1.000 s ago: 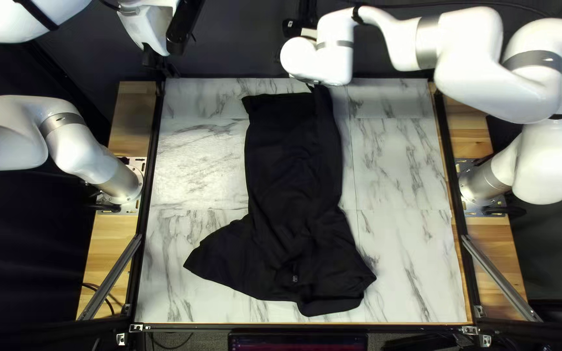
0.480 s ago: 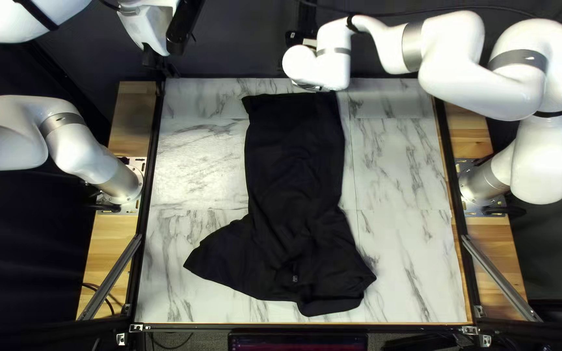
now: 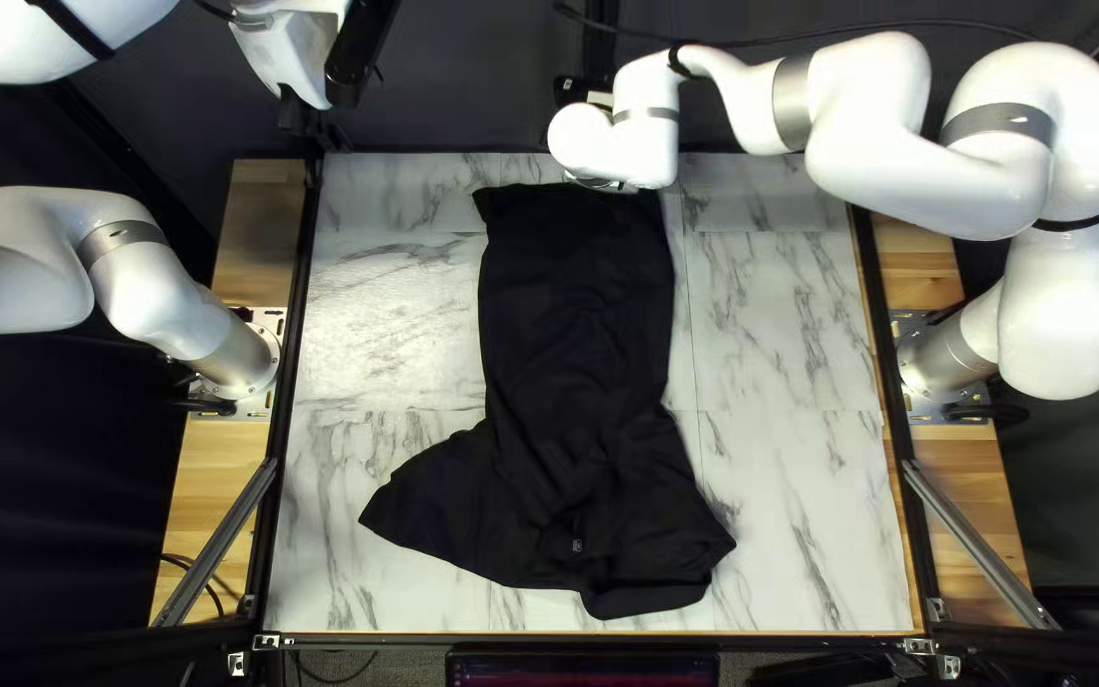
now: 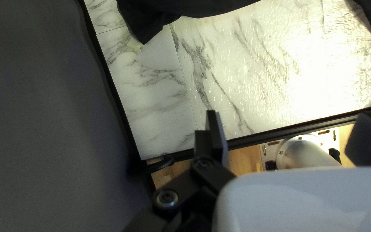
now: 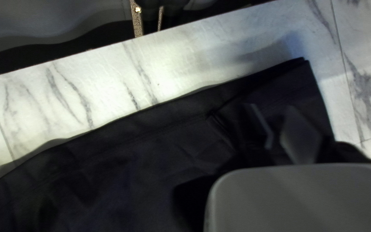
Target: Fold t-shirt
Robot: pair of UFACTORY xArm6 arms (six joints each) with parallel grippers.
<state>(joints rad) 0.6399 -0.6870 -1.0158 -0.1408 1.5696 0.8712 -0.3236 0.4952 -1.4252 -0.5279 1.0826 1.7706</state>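
Note:
My left gripper (image 3: 308, 117) hangs beyond the table's far left corner. From the left wrist view, that gripper (image 4: 293, 129) has its fingers wide apart and empty, away from the black shirt (image 4: 185, 8). The black t-shirt (image 3: 575, 331) lies lengthwise on the marble table, narrow at the far end, spread wider near the front. Over its far right corner is my right gripper (image 3: 598, 183), mostly hidden by its wrist. In the right wrist view, the gripper (image 5: 275, 124) stands slightly open just over the shirt (image 5: 129, 172), its fingers a small gap apart.
Black rails (image 3: 297, 318) run along the table's sides, with wooden strips (image 3: 257, 229) outside them. Marble table surface (image 3: 779, 331) shows on both sides of the shirt. The right arm reaches across the far right corner.
The raised dark strip at the shirt's far right has come down flat. My right arm has shifted slightly left, its gripper letting go of the cloth. My left arm has stayed still.

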